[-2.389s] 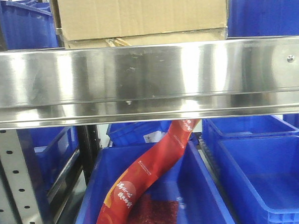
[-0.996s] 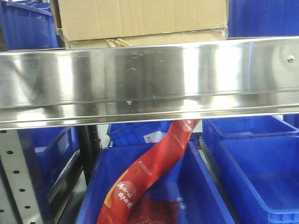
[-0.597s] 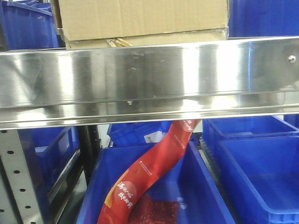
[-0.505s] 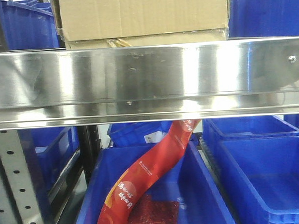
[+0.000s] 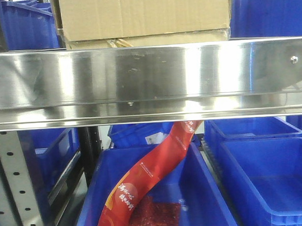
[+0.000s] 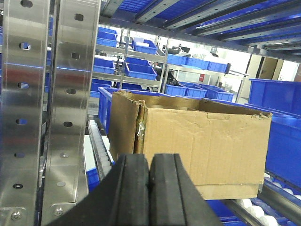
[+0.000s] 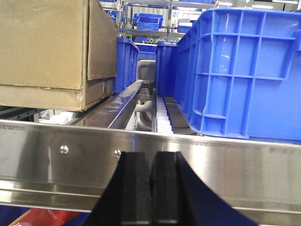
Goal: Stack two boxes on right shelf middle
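Note:
A brown cardboard box stands on the shelf behind the steel front rail. It rests on a flatter cardboard box whose edge shows under it. The stack also shows in the left wrist view and at the left of the right wrist view. My left gripper is shut and empty, a little in front of the box's near left corner. My right gripper is shut and empty, in front of the rail, right of the boxes.
A blue crate stands on the shelf right of the boxes. A perforated steel upright is close on the left. Below the shelf are blue bins, one holding a red snack strip. Roller tracks run back into the shelf.
Nothing has visibly moved; only faint reflections shift on the right end of the steel rail.

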`<action>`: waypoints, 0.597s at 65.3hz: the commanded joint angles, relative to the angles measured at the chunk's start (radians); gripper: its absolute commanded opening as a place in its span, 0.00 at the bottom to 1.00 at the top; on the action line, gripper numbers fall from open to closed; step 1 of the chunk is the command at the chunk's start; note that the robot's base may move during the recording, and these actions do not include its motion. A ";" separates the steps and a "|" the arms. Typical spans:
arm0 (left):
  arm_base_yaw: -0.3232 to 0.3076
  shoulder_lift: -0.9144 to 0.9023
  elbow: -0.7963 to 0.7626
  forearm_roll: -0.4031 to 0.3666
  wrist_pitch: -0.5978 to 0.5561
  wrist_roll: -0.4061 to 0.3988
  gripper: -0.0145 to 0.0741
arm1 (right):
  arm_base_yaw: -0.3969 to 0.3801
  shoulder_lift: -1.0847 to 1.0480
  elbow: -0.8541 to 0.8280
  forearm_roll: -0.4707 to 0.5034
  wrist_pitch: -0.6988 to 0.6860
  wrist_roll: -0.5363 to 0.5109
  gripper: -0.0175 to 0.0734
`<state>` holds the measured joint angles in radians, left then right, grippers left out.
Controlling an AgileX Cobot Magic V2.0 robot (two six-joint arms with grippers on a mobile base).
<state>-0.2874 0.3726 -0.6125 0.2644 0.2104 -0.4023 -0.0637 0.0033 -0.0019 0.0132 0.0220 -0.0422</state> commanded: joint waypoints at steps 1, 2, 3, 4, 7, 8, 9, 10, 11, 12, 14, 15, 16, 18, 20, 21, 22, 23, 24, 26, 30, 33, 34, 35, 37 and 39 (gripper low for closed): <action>0.002 -0.003 0.000 0.003 -0.017 -0.006 0.04 | 0.003 -0.003 0.002 0.002 -0.015 0.003 0.02; 0.002 -0.003 0.000 0.003 -0.017 -0.006 0.04 | 0.003 -0.003 0.002 0.002 -0.015 0.003 0.02; 0.002 -0.003 0.000 0.003 -0.017 -0.006 0.04 | 0.003 -0.003 0.002 0.002 -0.015 0.003 0.02; 0.002 -0.003 0.000 0.003 -0.017 -0.006 0.04 | 0.003 -0.003 0.002 0.002 -0.015 0.003 0.02; 0.002 -0.003 0.000 0.003 -0.017 -0.006 0.04 | 0.003 -0.003 0.002 0.002 -0.015 0.003 0.02; 0.002 -0.003 0.000 0.003 -0.017 -0.006 0.04 | 0.003 -0.003 0.002 0.002 -0.015 0.003 0.02; 0.002 -0.003 0.000 0.003 -0.017 -0.006 0.04 | 0.003 -0.003 0.002 0.002 -0.015 0.003 0.02; 0.002 -0.003 0.000 0.003 -0.017 -0.006 0.04 | 0.003 -0.003 0.002 0.002 -0.015 0.003 0.02; 0.002 -0.003 0.000 0.003 -0.017 -0.006 0.04 | 0.003 -0.003 0.002 0.002 -0.015 0.003 0.02; 0.002 -0.003 0.000 0.003 -0.017 -0.006 0.04 | 0.003 -0.003 0.002 0.002 -0.015 0.003 0.02; 0.002 -0.003 0.000 0.003 -0.017 -0.006 0.04 | 0.003 -0.003 0.002 0.002 -0.015 0.003 0.02; 0.002 -0.003 0.000 0.003 -0.017 -0.006 0.04 | 0.003 -0.003 0.002 0.002 -0.015 0.003 0.02; 0.002 -0.003 0.002 0.003 -0.017 -0.006 0.04 | 0.003 -0.003 0.002 0.002 -0.015 0.003 0.02; 0.002 -0.005 0.007 0.003 -0.019 -0.006 0.04 | 0.003 -0.003 0.002 0.002 -0.015 0.003 0.02; 0.003 -0.009 0.015 -0.010 -0.019 -0.006 0.04 | 0.003 -0.003 0.002 0.002 -0.015 0.003 0.02; 0.005 -0.011 0.020 -0.019 -0.019 -0.003 0.04 | 0.003 -0.003 0.002 0.002 -0.015 0.003 0.02; 0.004 -0.016 0.025 -0.028 -0.009 0.008 0.04 | 0.003 -0.003 0.002 0.002 -0.015 0.003 0.02; 0.007 -0.021 0.032 -0.036 -0.002 0.019 0.04 | 0.003 -0.003 0.002 0.002 -0.015 0.003 0.02; 0.011 -0.027 0.040 -0.048 0.001 0.026 0.04 | 0.003 -0.003 0.002 0.002 -0.015 0.003 0.02; 0.022 -0.049 0.065 -0.086 0.001 0.055 0.04 | 0.003 -0.003 0.002 0.002 -0.015 0.003 0.02; 0.046 -0.095 0.119 -0.149 -0.007 0.161 0.04 | 0.003 -0.003 0.002 0.002 -0.015 0.003 0.02; 0.066 -0.128 0.163 -0.177 -0.021 0.239 0.04 | 0.003 -0.003 0.002 0.002 -0.015 0.003 0.02; 0.074 -0.139 0.178 -0.183 -0.021 0.261 0.04 | 0.003 -0.003 0.002 0.002 -0.015 0.003 0.02; 0.087 -0.155 0.193 -0.190 -0.023 0.283 0.04 | 0.003 -0.003 0.002 0.002 -0.015 0.003 0.02; 0.112 -0.184 0.232 -0.195 -0.026 0.328 0.04 | 0.003 -0.003 0.002 0.002 -0.015 0.003 0.02; 0.134 -0.207 0.270 -0.203 -0.026 0.360 0.04 | 0.003 -0.003 0.002 0.002 -0.015 0.003 0.02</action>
<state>-0.1982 0.2228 -0.4182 0.0985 0.2027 -0.1551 -0.0637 0.0033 -0.0019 0.0132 0.0220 -0.0422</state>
